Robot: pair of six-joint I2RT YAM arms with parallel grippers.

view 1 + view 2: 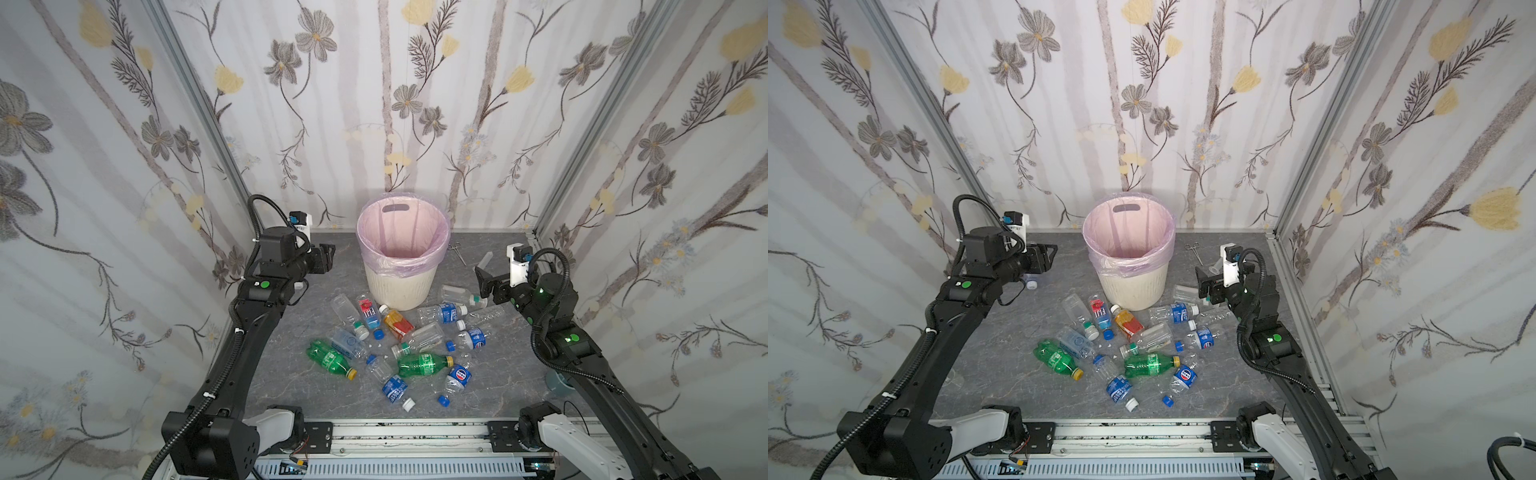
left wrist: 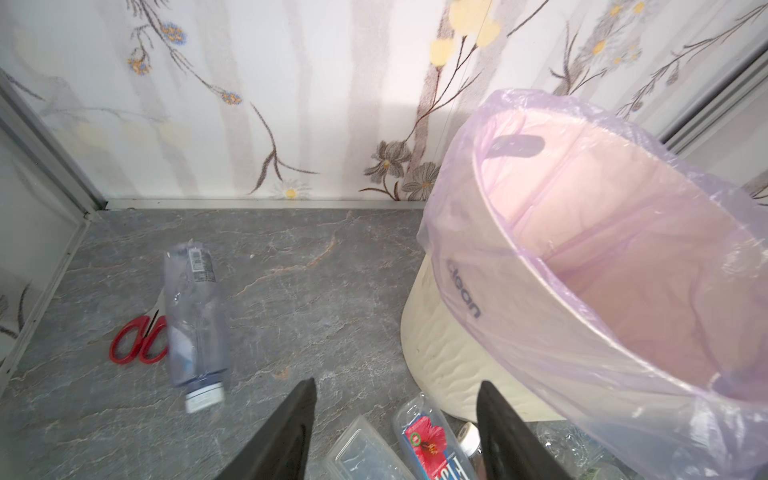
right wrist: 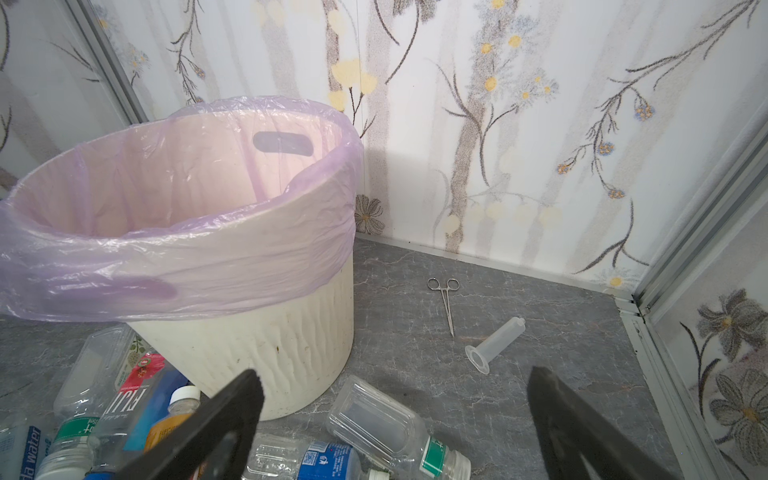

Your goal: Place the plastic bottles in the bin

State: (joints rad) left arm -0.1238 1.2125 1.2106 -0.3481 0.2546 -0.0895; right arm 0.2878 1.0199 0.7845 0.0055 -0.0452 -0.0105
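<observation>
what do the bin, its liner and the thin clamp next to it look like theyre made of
Bin: looks like moulded plastic, matte cream, with wavy ribs pressed into the wall.
Liner: thin plastic film, translucent pink-purple, glossy wrinkles folded over the rim.
Clamp: probably steel, silvery and bright, very slim with ring handles.

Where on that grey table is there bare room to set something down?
Bare patches: between the bin and the lone bottle by the red scissors; and the front strip between the bottle pile and the metal rail. Crowded in front of the bin.
</observation>
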